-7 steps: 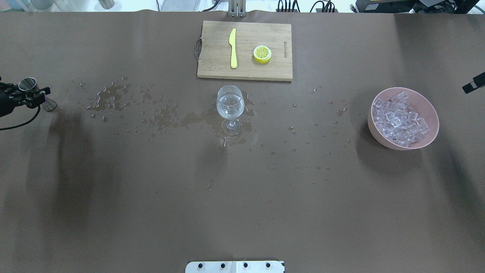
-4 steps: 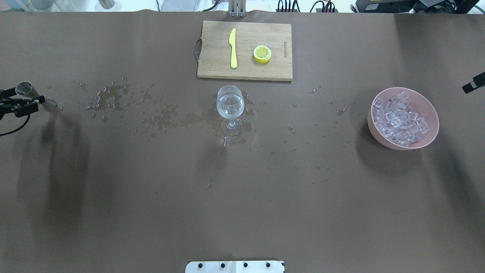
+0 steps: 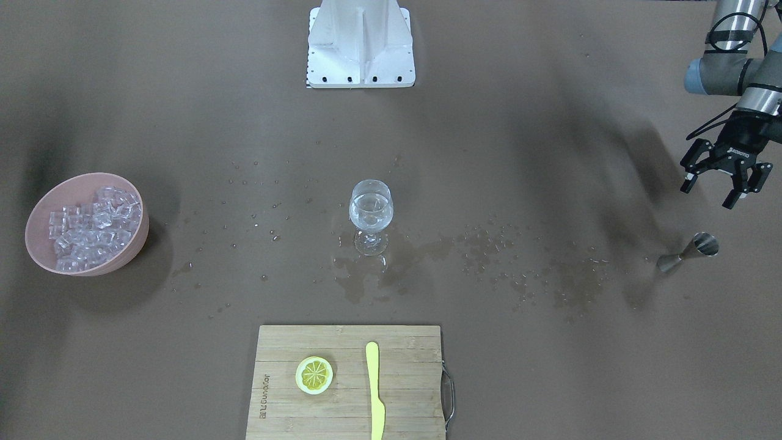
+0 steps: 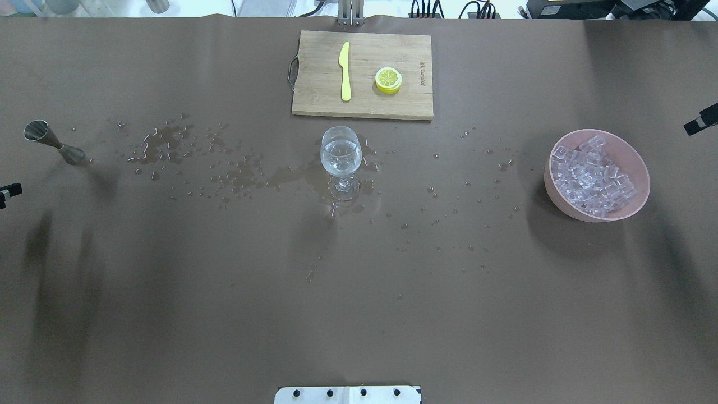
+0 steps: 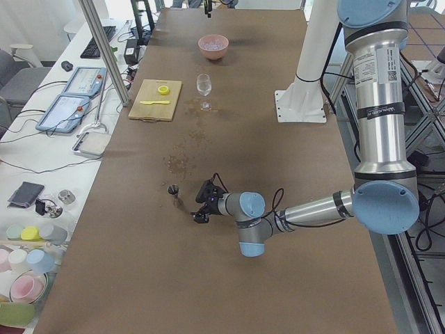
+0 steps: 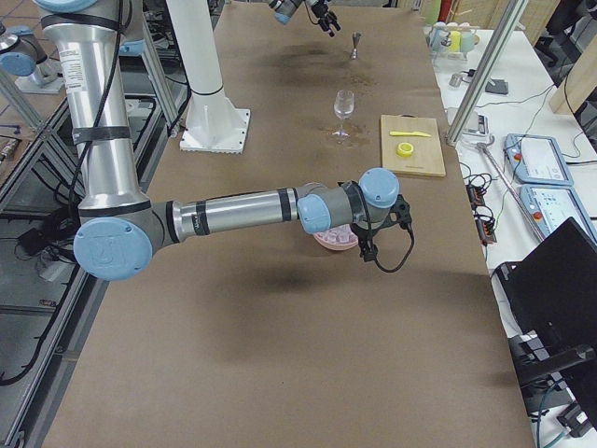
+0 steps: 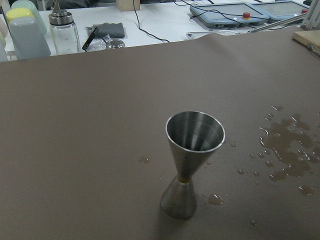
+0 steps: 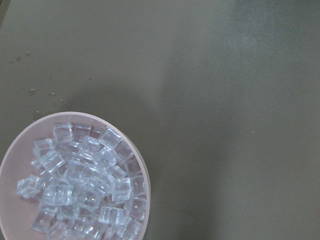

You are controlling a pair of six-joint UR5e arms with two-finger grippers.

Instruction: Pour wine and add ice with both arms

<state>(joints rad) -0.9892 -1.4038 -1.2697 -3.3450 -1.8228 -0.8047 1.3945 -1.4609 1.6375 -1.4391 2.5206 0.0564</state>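
Observation:
A wine glass point(image 4: 340, 154) stands at the table's middle and holds a little clear wine point(image 3: 371, 212). A steel jigger point(image 4: 53, 143) stands upright and alone at the far left; it fills the left wrist view point(image 7: 192, 160). My left gripper point(image 3: 715, 190) is open and empty, raised and drawn back from the jigger point(image 3: 690, 252). A pink bowl point(image 4: 555, 199) at the right holds several ice cubes point(image 4: 592, 175). Only a black tip of my right gripper point(image 4: 701, 120) shows beside the bowl, but it is open. The right wrist view looks down on the ice point(image 8: 80, 180).
A wooden cutting board point(image 4: 314, 95) at the far side carries a yellow knife point(image 4: 345, 70) and a lemon slice point(image 4: 388, 79). Spilled drops and a wet patch point(image 4: 162, 143) stretch from the jigger to the glass. A white bracket point(image 4: 348, 394) sits at the near edge.
My left gripper has let go of the jigger and pulled back off the left edge of the overhead view. The jigger stays upright. The right arm has not moved.

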